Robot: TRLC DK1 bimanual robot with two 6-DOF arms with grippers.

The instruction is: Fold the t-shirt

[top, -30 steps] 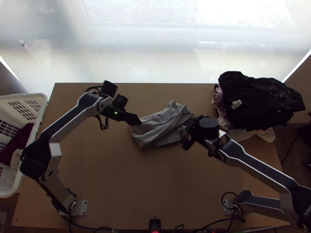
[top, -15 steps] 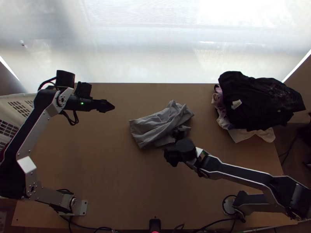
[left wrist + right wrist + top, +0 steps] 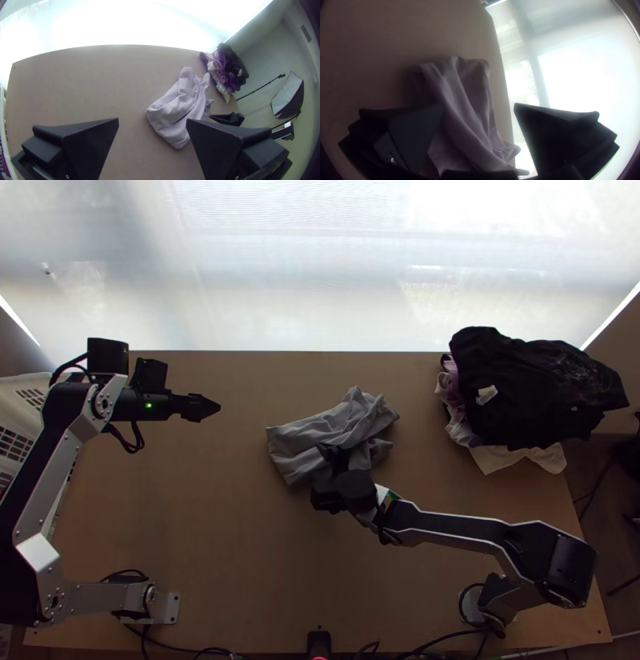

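Note:
A light grey t-shirt (image 3: 320, 432) lies loosely folded and wrinkled in the middle of the table. My left gripper (image 3: 210, 407) stands to its left over bare wood; in the left wrist view that gripper (image 3: 151, 123) is open, its fingers wide apart with nothing between them. Over the shirt's near part is my right gripper (image 3: 332, 454). The right wrist view shows this gripper (image 3: 480, 110) open, the shirt (image 3: 466, 110) lying beyond and between its spread fingers. The same shirt (image 3: 180, 106) appears in the left wrist view.
A pile of dark, purple and white clothes (image 3: 532, 392) lies at the table's far right corner. At the left edge stands a white basket (image 3: 36, 384). Bare wood (image 3: 224, 540) extends across the table's near half.
My left gripper has pulled back from the shirt's left edge toward the left. My right gripper has moved left and nearer along the shirt's near side. The shirt's folds look almost the same.

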